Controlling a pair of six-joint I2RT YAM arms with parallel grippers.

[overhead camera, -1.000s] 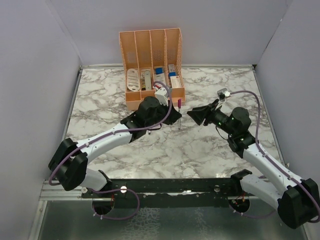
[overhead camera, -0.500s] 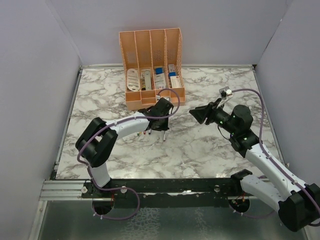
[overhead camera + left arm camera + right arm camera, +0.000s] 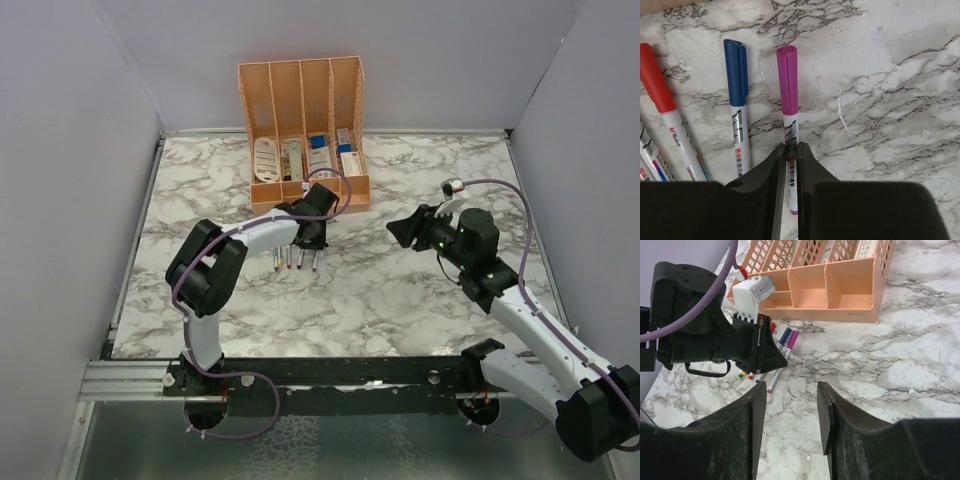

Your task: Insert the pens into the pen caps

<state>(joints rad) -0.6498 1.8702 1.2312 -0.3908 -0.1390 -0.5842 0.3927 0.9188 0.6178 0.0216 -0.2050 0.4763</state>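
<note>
Left gripper swung back down beside peach organizer, clenched on magenta-capped pen, lower barrel in view, right gripper parted, empty

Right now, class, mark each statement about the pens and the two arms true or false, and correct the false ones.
1. The left fingers are closed on the magenta-capped pen. True.
2. The blue-capped pen lies in the peach organizer. False: it lies on the marble table, beside the magenta-capped pen.
3. The right fingers hold a pen. False: they stand open with nothing between them.
4. The peach organizer stands at the far side of the table. True.
</note>
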